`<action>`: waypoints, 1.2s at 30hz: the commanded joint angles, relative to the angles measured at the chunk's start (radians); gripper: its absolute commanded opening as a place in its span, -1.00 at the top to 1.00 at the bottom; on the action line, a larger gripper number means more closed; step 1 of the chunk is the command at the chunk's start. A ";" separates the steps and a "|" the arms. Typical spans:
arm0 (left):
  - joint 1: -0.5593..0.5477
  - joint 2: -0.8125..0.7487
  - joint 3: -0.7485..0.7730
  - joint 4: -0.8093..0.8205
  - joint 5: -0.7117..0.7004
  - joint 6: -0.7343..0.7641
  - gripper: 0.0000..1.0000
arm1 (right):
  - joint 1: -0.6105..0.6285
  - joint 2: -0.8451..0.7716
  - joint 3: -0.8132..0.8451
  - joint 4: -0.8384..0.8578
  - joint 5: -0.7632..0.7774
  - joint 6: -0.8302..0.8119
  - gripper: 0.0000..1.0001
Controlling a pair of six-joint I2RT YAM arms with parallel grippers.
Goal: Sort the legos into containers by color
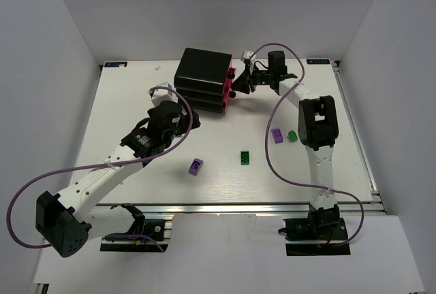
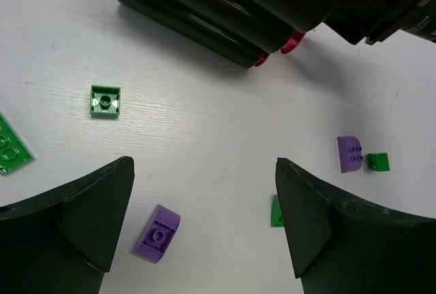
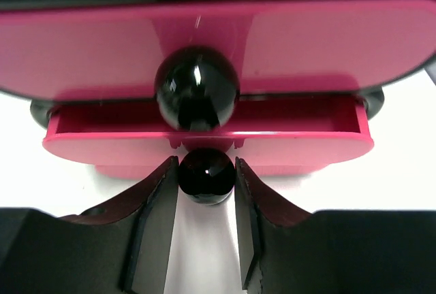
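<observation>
The right end effector [image 3: 206, 178] is clamped on the knob [image 3: 206, 173] of a slightly opened pink drawer [image 3: 204, 141] in the black cabinet [image 1: 203, 76] at the far tabletop [image 1: 136, 103]. The left end effector [image 2: 204, 219] is spread wide above scattered legos: a purple brick [image 2: 157, 233] near, a green one [image 2: 105, 101] to its left.

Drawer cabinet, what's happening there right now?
The right gripper is clamped on the black knob of a pink drawer, which stands slightly pulled out of the black cabinet. The left gripper is open, hovering over loose bricks on the table, including a purple brick and a green brick. No brick shows in that drawer yet.
</observation>
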 commanded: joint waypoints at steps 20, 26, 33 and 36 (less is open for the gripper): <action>0.134 0.054 -0.056 -0.222 0.046 -0.173 -0.96 | -0.121 -0.218 -0.239 -0.105 -0.034 -0.150 -0.78; 0.217 0.149 -0.028 -0.353 0.063 -0.266 -0.96 | -0.147 -0.329 -0.351 -0.096 0.028 -0.120 -0.78; 0.335 0.236 -0.071 -0.344 0.109 -0.239 -0.92 | -0.190 -0.585 -0.658 0.068 0.330 -0.062 -0.78; 0.386 0.274 -0.084 -0.310 0.130 -0.191 -0.88 | -0.205 -0.682 -0.761 0.130 0.449 -0.020 -0.79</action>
